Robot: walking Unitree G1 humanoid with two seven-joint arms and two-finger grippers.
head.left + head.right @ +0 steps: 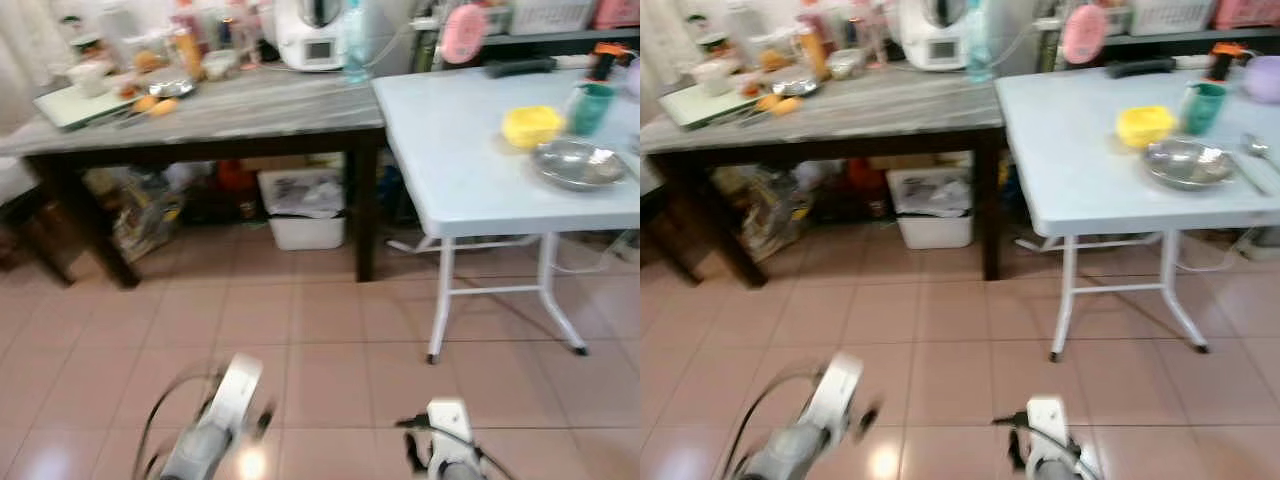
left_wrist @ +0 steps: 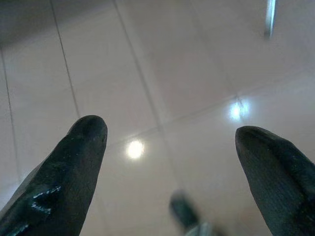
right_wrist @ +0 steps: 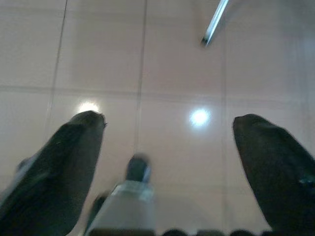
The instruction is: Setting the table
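Both tools hang spread and empty over the floor tiles: left tool point(image 2: 170, 147), right tool point(image 3: 167, 142). Your steel bowl point(image 1: 578, 163) sits near the white table point(image 1: 450, 170) front edge, ready for reach.

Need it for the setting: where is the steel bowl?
The steel bowl sits on the white folding table, ahead to the robot's right, just in front of the yellow bowl.

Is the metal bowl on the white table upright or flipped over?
Upright: the metal bowl sits on the white table with its hollow facing up. Contents cannot be told.
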